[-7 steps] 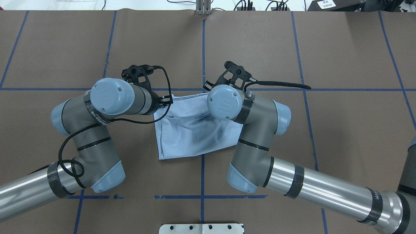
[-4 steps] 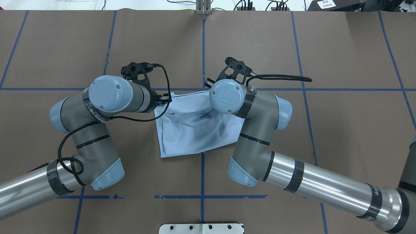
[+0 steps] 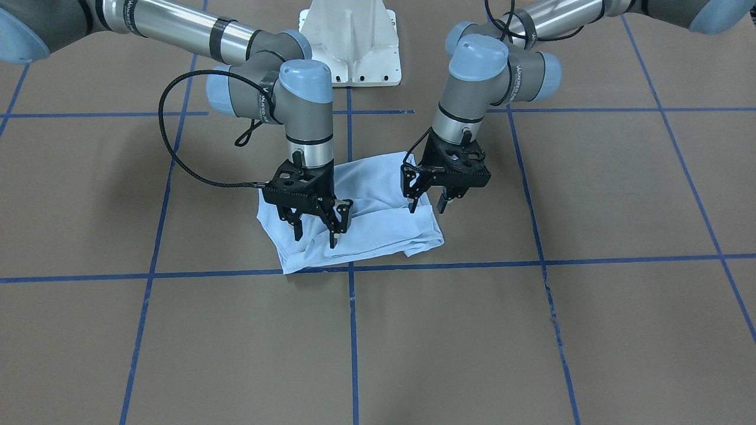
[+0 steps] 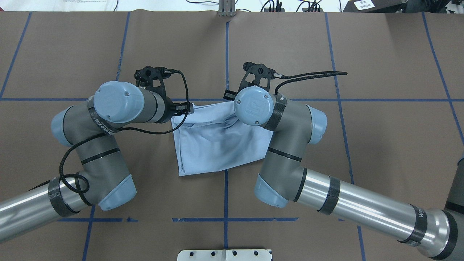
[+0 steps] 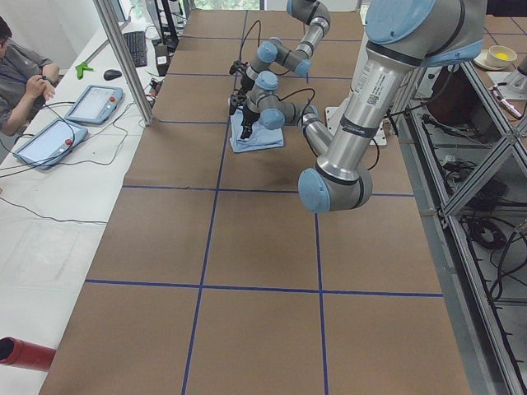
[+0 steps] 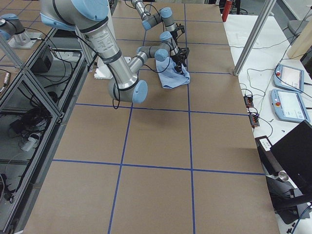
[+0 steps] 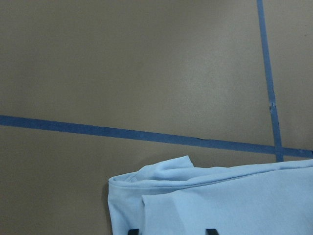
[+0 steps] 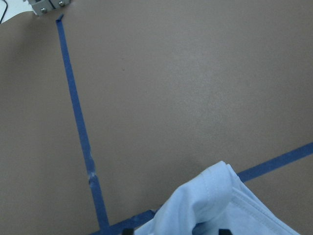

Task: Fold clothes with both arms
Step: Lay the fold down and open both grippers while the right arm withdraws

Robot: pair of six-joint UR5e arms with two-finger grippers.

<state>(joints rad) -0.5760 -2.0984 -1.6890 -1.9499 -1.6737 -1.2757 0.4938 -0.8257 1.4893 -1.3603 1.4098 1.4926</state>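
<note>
The light blue T-shirt (image 3: pixel 378 227) lies folded into a small, rumpled rectangle on the brown table, also seen from overhead as the T-shirt (image 4: pixel 217 148). My left gripper (image 3: pixel 427 205) hangs just above its far corner on the robot's left side, open with nothing between the fingers. My right gripper (image 3: pixel 315 235) hovers over the other far corner, open and empty too. In the left wrist view a folded shirt corner (image 7: pixel 161 178) sits just beyond the fingertips (image 7: pixel 210 231). The right wrist view shows the other shirt corner (image 8: pixel 205 196). The print and collar are hidden.
The brown table cover (image 3: pixel 531 330) carries a grid of blue tape lines (image 3: pixel 352 330). The white pedestal base (image 3: pixel 349 53) stands behind the shirt. A person sits at the side bench with tablets (image 5: pixel 95 103). A metal post (image 5: pixel 123 58) stands at the table edge.
Both wrists have shifted slightly toward the far side of the table. The shirt has stayed in place, its folded shape nearly the same.
</note>
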